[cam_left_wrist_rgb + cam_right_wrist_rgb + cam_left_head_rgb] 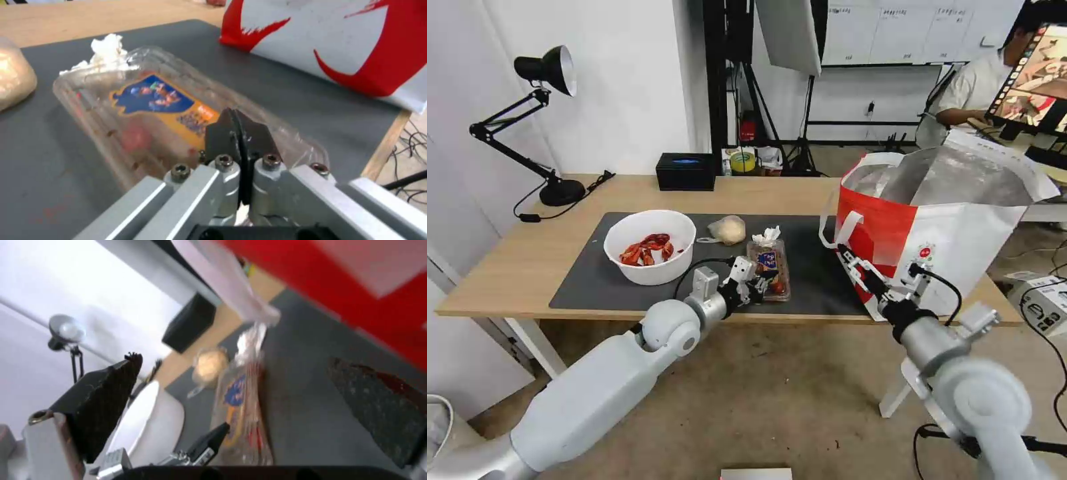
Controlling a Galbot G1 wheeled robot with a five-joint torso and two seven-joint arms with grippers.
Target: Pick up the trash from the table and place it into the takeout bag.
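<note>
Both left end effector [240, 133] fingers pressed together over clamshell tray [146, 110].

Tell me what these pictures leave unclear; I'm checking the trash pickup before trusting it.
- Head view: the takeout bag hides the bottom of its inside behind its walls.
- Left wrist view: the left gripper covers the near edge of the clamshell tray, so whether it pinches the rim is unclear.
- Right wrist view: motion blur smears the right gripper and the bag strap.
- Head view: the tissue is too small to detail.
</note>
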